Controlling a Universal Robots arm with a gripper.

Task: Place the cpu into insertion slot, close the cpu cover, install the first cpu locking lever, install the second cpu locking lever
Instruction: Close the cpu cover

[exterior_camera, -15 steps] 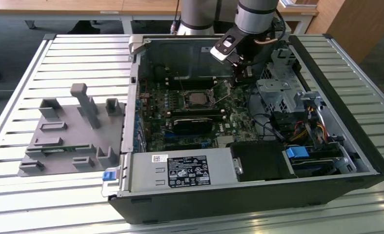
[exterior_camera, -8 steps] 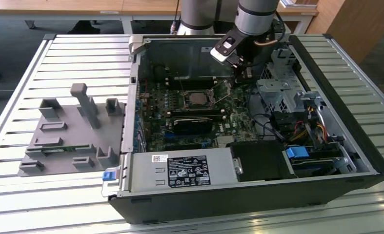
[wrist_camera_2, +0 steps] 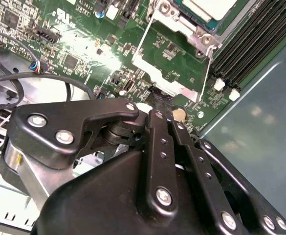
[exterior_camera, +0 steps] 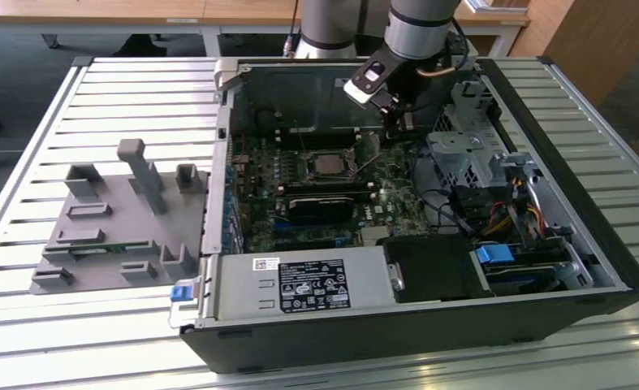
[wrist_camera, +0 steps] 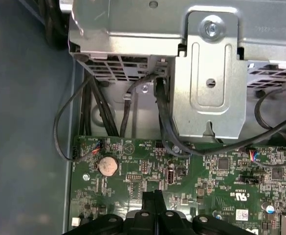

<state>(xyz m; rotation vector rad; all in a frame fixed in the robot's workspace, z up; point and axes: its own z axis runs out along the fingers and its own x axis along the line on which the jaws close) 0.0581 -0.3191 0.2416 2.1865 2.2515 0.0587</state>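
The cpu (exterior_camera: pixel 328 165) lies flat in the insertion slot (exterior_camera: pixel 307 154) in the middle of the green motherboard; its pale face (wrist_camera_2: pixel 209 6) shows in the second wrist view inside the metal rim (wrist_camera_2: pixel 194 32). The cpu cover (wrist_camera_2: pixel 182 92) is swung open, a thin grey frame tilted up beside the socket (exterior_camera: pixel 370 150), with green board visible through its centre. My gripper (exterior_camera: pixel 397 130) hangs at the cover's free end, its black fingers pressed together (wrist_camera_2: pixel 158 100) (wrist_camera: pixel 154 195) with nothing seen between them. I cannot tell the locking levers apart from the frame.
Black memory sticks (wrist_camera_2: pixel 250 39) run beside the socket. A grey drive cage (wrist_camera: pixel 209 83) with cables (wrist_camera: pixel 84 127) stands close to the arm. A power supply (exterior_camera: pixel 308 284) fills the case front. A grey fixture (exterior_camera: pixel 114 219) sits on the slatted table at the exterior view's left.
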